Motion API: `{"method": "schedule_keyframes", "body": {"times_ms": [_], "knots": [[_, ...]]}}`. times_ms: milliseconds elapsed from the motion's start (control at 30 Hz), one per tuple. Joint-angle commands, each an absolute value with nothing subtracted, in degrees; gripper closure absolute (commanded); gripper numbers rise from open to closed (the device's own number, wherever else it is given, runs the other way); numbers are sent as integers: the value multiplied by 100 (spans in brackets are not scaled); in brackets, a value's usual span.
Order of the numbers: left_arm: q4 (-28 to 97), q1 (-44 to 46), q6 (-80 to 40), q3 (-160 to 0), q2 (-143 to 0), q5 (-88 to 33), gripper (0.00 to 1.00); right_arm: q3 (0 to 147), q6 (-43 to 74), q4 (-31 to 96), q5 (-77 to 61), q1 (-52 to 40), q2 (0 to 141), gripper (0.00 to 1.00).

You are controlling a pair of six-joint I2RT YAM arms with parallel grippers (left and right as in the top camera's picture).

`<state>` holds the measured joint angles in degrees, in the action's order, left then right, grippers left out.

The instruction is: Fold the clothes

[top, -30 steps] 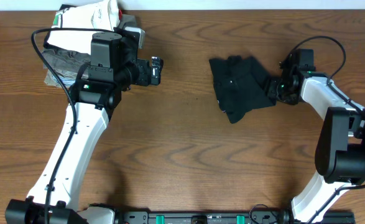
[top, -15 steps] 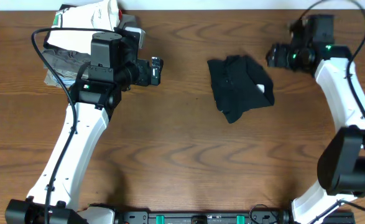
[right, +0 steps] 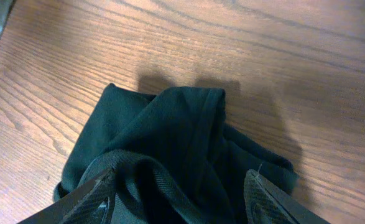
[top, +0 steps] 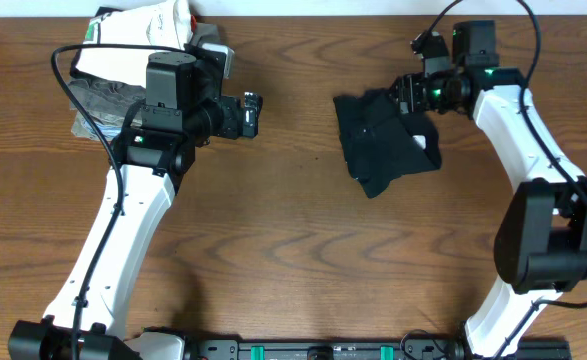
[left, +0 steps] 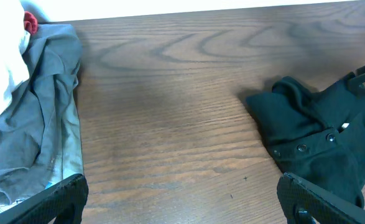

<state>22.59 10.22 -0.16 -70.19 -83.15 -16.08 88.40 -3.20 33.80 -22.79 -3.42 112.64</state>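
Swinging back from the far edge, right gripper (top: 409,93) now hangs over the far right corner of the shirt (top: 381,140), jaws apart, cloth bunched beneath them, nothing pinched. That shirt lies crumpled on the table (top: 293,240), right of centre. Farther off, left gripper (top: 250,113) hovers wide open beside the pile (top: 113,75) at far left.

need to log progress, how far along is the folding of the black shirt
Done: no neat fold yet; the black soft shirt-like garment lies bunched on the brown wooden table. In hand: the right tool hovers open over its far corner, gripping nothing; the left tool is open, well apart. Left: spread it flat, then make every fold.
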Motion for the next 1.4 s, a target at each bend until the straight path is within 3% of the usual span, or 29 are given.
{"method": "schedule_keyframes", "body": {"times_ms": [0, 67, 167, 267, 333, 633, 1167, 1200, 1333, 1367], "knots": [[2296, 993, 40, -7050, -8326, -1531, 2, 8836, -327, 3312, -2401, -460, 11378, 35], [2311, 993, 67, -7050, -8326, -1531, 2, 8836, -327, 3306, -2405, -469, 11404, 36], [2309, 993, 106, -7050, -8326, -1531, 2, 8836, -327, 3295, -2425, -469, 11408, 48], [2309, 993, 106, -7050, -8326, -1531, 2, 8836, -316, 3256, -2425, -469, 11408, 82], [2309, 993, 106, -7050, -8326, -1531, 2, 8849, -268, 3203, -2423, -447, 11404, 99], [2311, 993, 106, -7050, -8326, -1531, 2, 9343, 274, 3365, -2318, 209, 11334, 99], [2377, 993, 189, -7050, -8326, -1531, 2, 9236, 213, 3715, -1603, 733, 12838, 99], [2379, 993, 189, -7050, -8326, -1531, 2, 9236, 211, 3728, -1608, 768, 12835, 93], [2377, 993, 193, -7050, -8326, -1531, 2, 9351, 204, 3909, -1627, 832, 12628, 35], [2377, 993, 215, -7050, -8326, -1533, 2, 9404, 204, 3975, -1629, 847, 12525, 29]]}}
